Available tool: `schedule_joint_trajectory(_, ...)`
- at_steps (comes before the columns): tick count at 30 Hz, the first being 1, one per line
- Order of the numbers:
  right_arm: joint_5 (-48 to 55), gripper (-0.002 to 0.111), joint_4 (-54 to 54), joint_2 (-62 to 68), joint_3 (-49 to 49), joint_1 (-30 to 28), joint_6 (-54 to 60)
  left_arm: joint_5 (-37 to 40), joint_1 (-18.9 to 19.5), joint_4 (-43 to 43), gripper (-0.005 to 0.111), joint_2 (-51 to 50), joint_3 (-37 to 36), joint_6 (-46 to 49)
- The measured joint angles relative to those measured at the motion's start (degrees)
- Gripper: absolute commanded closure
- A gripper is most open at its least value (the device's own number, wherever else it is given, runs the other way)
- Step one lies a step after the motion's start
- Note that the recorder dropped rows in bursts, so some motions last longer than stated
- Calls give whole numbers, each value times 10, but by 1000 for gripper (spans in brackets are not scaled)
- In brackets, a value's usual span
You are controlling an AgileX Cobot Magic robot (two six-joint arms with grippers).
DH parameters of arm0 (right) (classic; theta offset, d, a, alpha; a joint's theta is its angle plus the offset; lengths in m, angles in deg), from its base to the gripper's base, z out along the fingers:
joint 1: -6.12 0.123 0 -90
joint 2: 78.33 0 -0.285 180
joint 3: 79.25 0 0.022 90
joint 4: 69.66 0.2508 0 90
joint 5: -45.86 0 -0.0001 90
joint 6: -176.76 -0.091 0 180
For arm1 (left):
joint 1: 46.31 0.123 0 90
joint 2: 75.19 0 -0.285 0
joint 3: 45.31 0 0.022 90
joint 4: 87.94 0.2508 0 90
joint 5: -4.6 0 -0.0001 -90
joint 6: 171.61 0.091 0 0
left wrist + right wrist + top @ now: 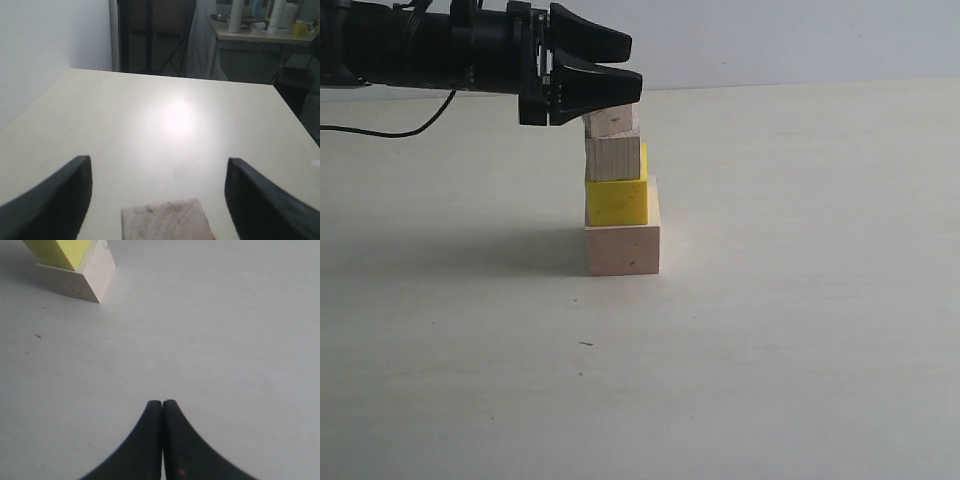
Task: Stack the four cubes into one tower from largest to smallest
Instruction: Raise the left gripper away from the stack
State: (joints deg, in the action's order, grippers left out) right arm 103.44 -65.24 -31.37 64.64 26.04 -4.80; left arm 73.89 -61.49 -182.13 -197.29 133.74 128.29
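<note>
So the tower [620,190] looks basically done here. All four cubes are in one column on the table [800,330]: the largest wooden cube [622,250] at the bottom, the yellow cube [617,203] on it, then the medium wooden cube [613,158], and the smallest wooden cube [612,121] on top. Biggest to smallest, so the order checks out. They aren't centred though. In the exterior view their left edges roughly line up, so each step shows only on the right.

The left gripper [625,68] comes in sideways at the level of the top cube. In its wrist view the fingers [55,200] are spread wide, with the cube's top face sitting between them and clear space on both sides. So it's open and not gripping anything. My guess is it's spread that wide so it can back off without nudging the stack.

The right gripper [162,404] is fully closed, tips pressed together, nothing in it. It's parked over bare table with the tower base off to one side, probably just keeping out of the way.
</note>
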Motion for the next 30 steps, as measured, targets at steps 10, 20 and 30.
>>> schedule_joint_trajectory(10, -18, 108, 0, 0, 0, 0, -1, -3, 36, 0, 95, 63, 0, -27)
schedule_joint_trajectory(20, -237, 108, -13, 89, 0, 0, -14, -31, 72, 44, 107, 102, 1, -194)
schedule_joint_trajectory(30, -311, 108, 20, 335, 102, 0, 16, -125, 72, 166, 107, 129, 1, -398)
